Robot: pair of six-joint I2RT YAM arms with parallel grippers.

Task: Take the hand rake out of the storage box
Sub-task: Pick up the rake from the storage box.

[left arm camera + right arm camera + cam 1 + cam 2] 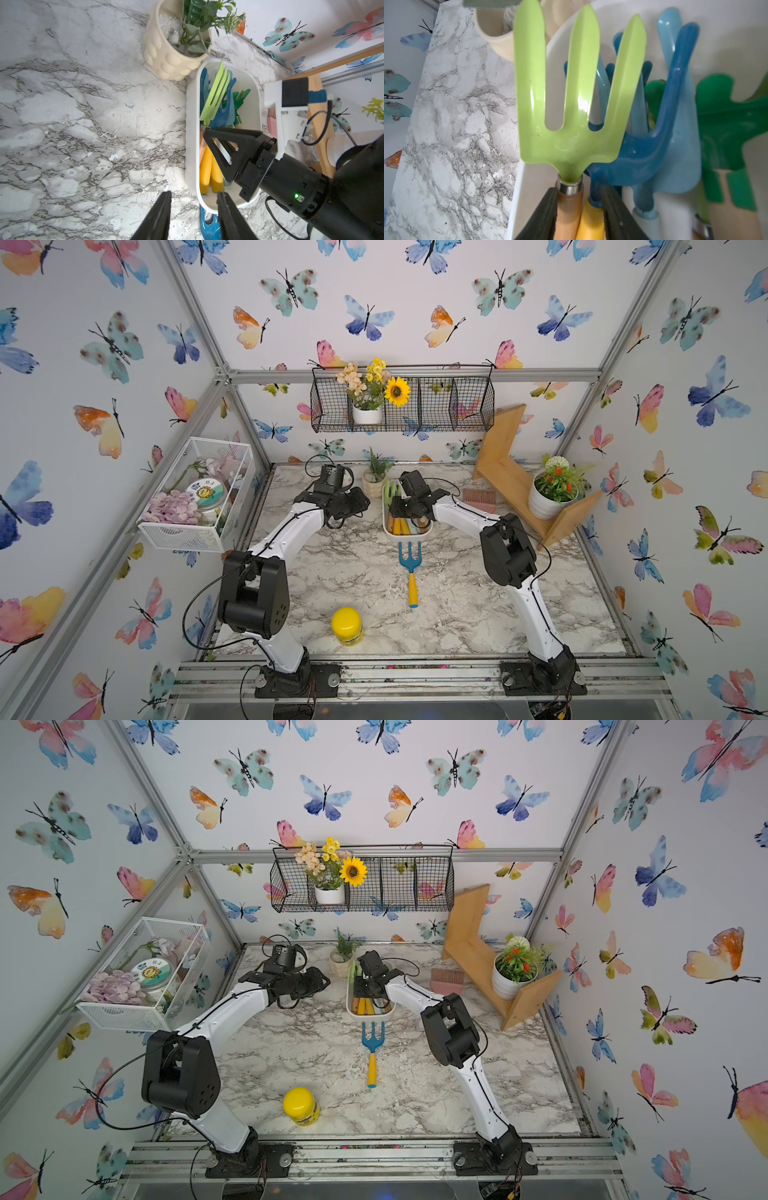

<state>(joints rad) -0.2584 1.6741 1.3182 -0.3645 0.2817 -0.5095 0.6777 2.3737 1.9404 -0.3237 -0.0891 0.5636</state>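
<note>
Left pincer [194, 193] gapes above marble tabletop [83, 124] between butterfly walls [415, 302]; right pincer [579, 189] straddles rake [571, 124], grip unclear.

White link shells [286, 535], bulky black joint housings [253, 597], thin black cables [329, 118], black triangular open-frame fingers [228, 133], small green indicator light [296, 195], white wrist-camera bracket [291, 122].

White, round-cornered storage box [190, 155] stands on the desk [353, 572]; lime-green 3-tined hand rake [566, 145], wooden-handled, lies atop other tools, tines apparently over its rim.
</note>
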